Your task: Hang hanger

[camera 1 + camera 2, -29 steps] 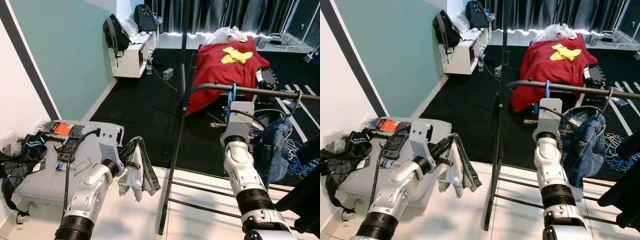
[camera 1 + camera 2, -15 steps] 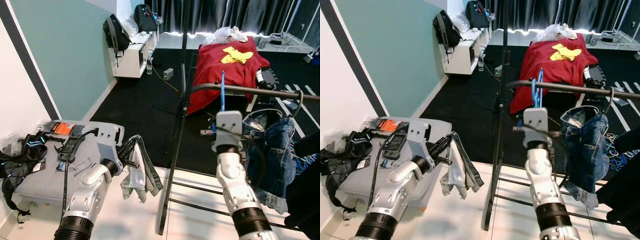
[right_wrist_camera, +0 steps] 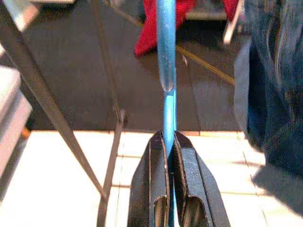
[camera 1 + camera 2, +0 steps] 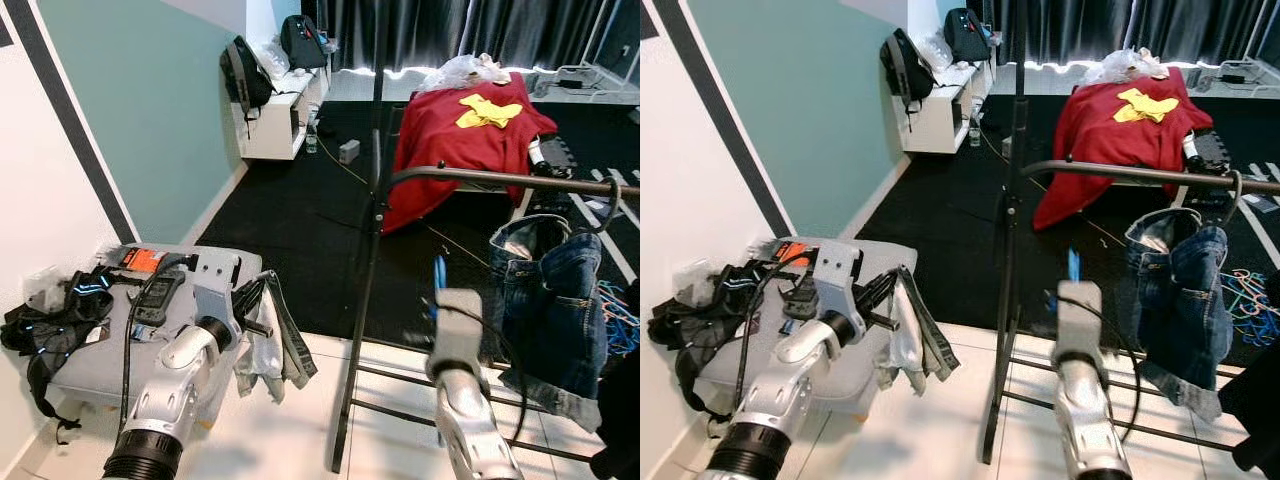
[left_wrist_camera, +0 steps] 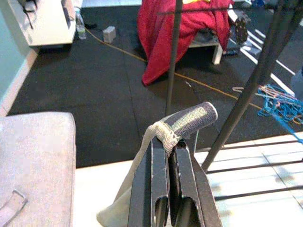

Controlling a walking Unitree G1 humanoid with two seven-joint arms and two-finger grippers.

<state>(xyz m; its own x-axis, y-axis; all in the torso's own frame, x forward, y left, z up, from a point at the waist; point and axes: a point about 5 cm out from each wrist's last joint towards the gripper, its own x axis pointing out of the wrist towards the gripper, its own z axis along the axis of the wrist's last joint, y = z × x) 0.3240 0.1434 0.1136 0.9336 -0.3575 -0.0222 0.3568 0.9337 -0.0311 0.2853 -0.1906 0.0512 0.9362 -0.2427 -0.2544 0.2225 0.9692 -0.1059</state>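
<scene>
A blue hanger [image 3: 165, 47] stands upright between the fingers of my right gripper [image 3: 168, 139], which is shut on it. In the left eye view the blue hanger [image 4: 438, 275] pokes up past my right wrist, below the black rail [image 4: 500, 178] of the clothes rack and left of the blue jeans [image 4: 545, 300] that hang from the rail. My left gripper [image 5: 171, 144] is shut on a grey striped garment [image 5: 189, 118]. That garment [image 4: 268, 345] dangles over the white floor, left of the rack's upright post [image 4: 365, 300].
A grey ottoman [image 4: 90, 350] with a remote, cables and black straps stands at my left. A red-covered bench [image 4: 460, 140] is beyond the rack on the black mat. Loose blue hangers [image 4: 1245, 295] lie on the floor at right. A white shelf [image 4: 275, 120] holds backpacks.
My right gripper has dropped from rail height to well below the rail, taking the blue hanger with it. The left arm holds still with its garment. The camera has shifted slightly.
</scene>
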